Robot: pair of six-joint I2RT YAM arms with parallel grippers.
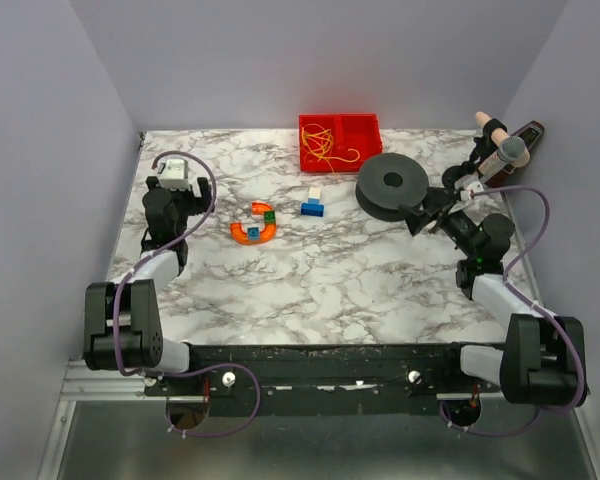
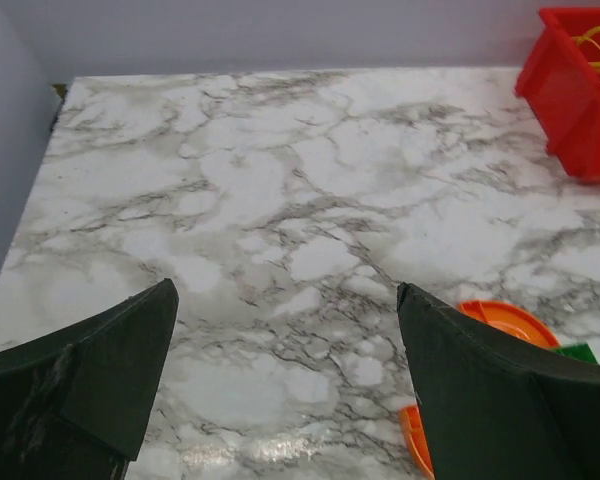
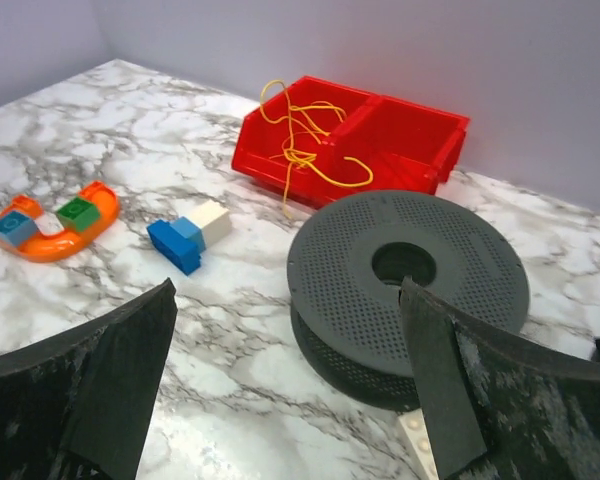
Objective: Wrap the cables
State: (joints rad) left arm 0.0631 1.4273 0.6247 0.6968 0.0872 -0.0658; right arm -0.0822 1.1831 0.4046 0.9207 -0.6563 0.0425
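Both arms were apart and moving when I looked in. My left hand (image 2: 285,290) hung released over bare marble at the left side of the surface (image 1: 310,280), its fingers spread wide with nothing between them. My right hand (image 3: 287,285) was just as slack and empty, moving near the dark perforated spool (image 3: 410,270), which lay flat on its side.

The cables (image 3: 300,140) sat as a loose yellow tangle in the left compartment of the red bin (image 1: 365,128) at the far edge. A few loops stood up above the rim, and one strand trailed over the near wall toward the surface.

I judged that nothing had been started, and most of the risk lay in the first pick. Wire that thin could slide straight out of a clenched hand, or I could pinch only one loop and drag the whole knot up with it. A loop caught on the bin's wall or divider might pull the light bin along or tip it.

The spool worried me too. Lying flat and unheld, it would probably skate or spin under any pull from winding, and the right hand was close enough to knock it on the way past.

The blue and white bricks (image 3: 188,238) lay between the arms and the bin, where a trailing strand could snag on them.
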